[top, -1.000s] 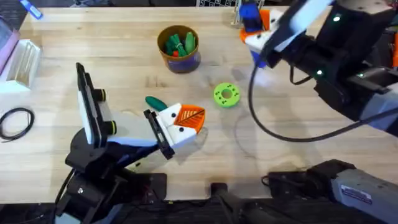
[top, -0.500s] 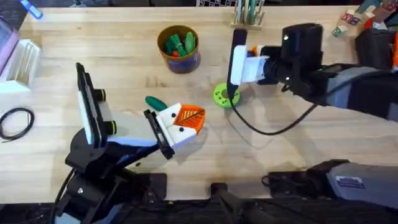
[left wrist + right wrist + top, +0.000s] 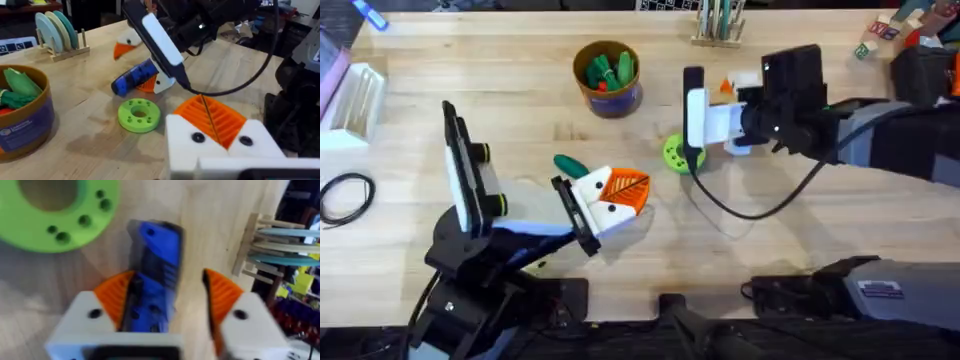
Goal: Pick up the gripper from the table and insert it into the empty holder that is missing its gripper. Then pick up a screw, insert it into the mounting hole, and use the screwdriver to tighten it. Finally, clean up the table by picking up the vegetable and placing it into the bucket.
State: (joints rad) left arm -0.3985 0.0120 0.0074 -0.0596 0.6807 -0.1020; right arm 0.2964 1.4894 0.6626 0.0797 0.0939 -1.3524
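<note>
Right gripper (image 3: 162,305) swung down to disc (image 3: 678,153), jaws apart, screwdriver (image 3: 152,275) between; left gripper (image 3: 612,197) together, unmoved.

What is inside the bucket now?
The bucket holds several green toy vegetables and a small red piece. The vegetables cover its bottom, so anything below them cannot be seen.

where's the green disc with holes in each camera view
overhead: the green disc lies mid-table, at the right gripper.
left wrist: the disc sits centre, beside the blue screwdriver.
right wrist: the disc is in the upper left corner, near the screwdriver's end.
shared landmark: the blue screwdriver.
</note>
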